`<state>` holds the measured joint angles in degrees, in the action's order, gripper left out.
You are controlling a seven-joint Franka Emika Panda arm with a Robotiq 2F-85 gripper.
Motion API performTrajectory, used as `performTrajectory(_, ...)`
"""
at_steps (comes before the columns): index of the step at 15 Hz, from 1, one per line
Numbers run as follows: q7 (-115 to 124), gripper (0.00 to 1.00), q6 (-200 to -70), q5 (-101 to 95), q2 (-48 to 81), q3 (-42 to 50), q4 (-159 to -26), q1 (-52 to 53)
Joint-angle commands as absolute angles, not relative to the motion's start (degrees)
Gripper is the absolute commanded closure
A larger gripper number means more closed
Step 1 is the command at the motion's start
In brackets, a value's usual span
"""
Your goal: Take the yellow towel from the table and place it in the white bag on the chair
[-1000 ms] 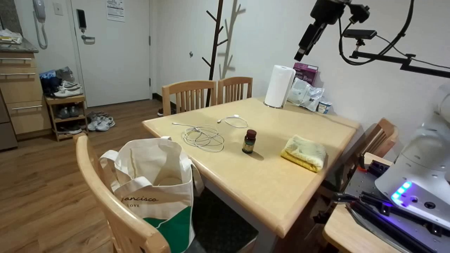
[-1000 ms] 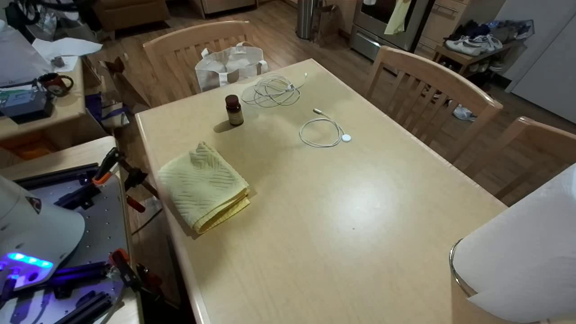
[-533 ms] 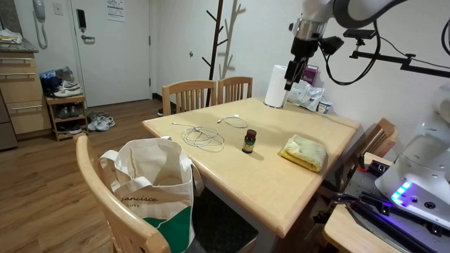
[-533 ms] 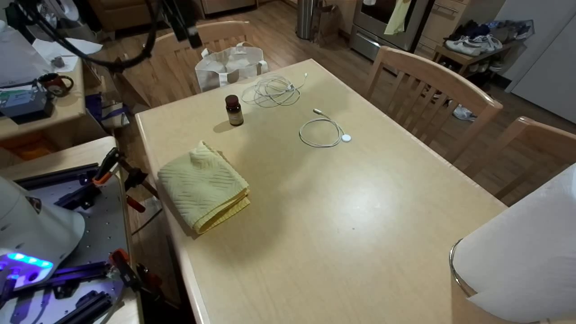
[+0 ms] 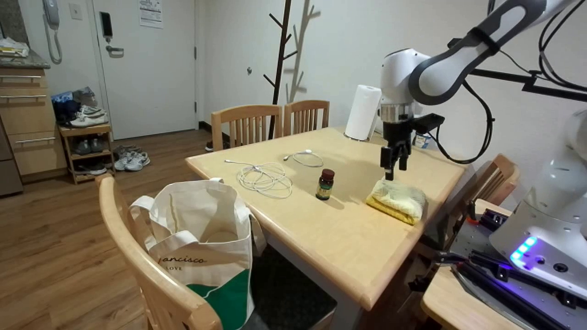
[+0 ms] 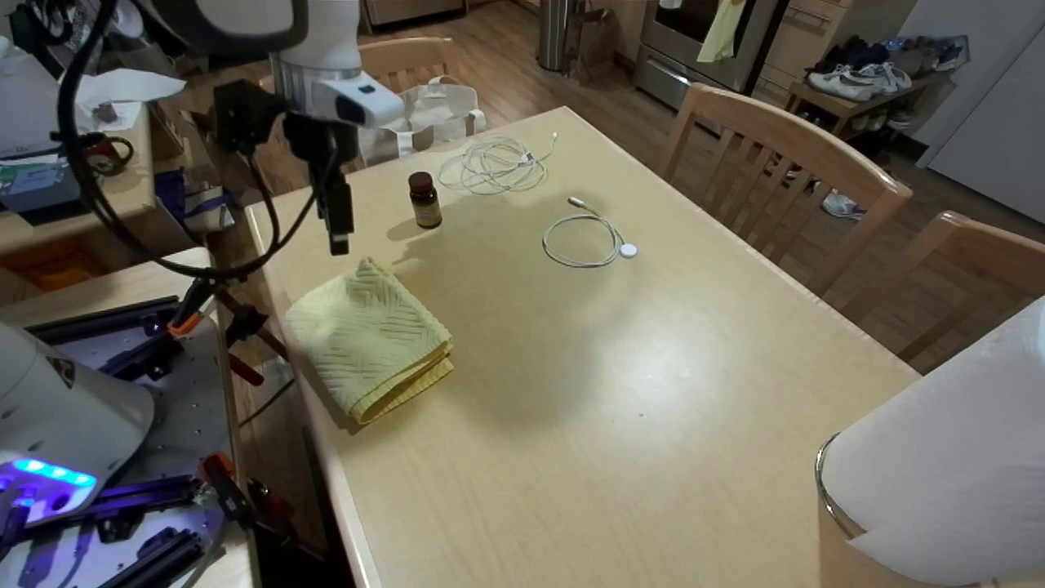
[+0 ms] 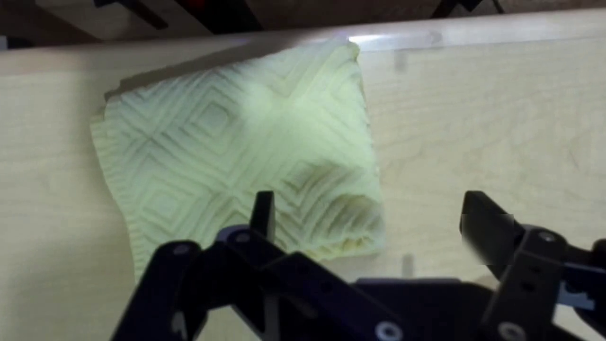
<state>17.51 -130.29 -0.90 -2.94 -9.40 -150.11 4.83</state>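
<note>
Spread and empty, the gripper (image 7: 370, 204) hung above the folded yellow towel (image 7: 241, 142), by the robot-side edge of the tabletop (image 6: 694, 465). Pinching only the towel's raised corner risked unfolding it; a low carry risked tipping the pill bottle (image 6: 425, 202). In an exterior view, the arm (image 6: 331, 59) and adjoining edge partly hid the canvas tote bag (image 6: 434, 135).

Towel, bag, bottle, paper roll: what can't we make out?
Towel: wrist view, lower edge partly hidden by the gripper.
Bag: in an exterior view, lower part hidden by the table, one top corner by the arm.
Bottle label: too small to read in both exterior views.
Paper roll: in an exterior view, cut off by the right edge.
</note>
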Motion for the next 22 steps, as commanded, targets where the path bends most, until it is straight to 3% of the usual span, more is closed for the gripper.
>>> performTrajectory(1, 19.31, 0.0, -136.05, 3.39, -2.14, -8.92, -155.49, 6.02)
performTrajectory(6, 20.72, 0.0, -149.72, 2.3, 2.59, -8.69, -161.19, 6.44)
performTrajectory(11, 37.51, 0.0, -157.69, -12.37, 9.42, -3.68, -159.82, 9.09)
performTrajectory(12, 39.42, 0.25, -157.05, -14.24, 10.23, -2.27, -159.47, 10.16)
performTrajectory(13, 39.96, 0.26, -157.78, -14.87, 11.47, -1.35, -159.11, 10.72)
performTrajectory(17, 33.13, 0.53, -159.17, -5.55, 11.27, -3.17, -159.3, 9.05)
performTrajectory(22, 18.42, 0.85, -158.18, 9.86, 1.58, -8.05, -159.54, 7.49)
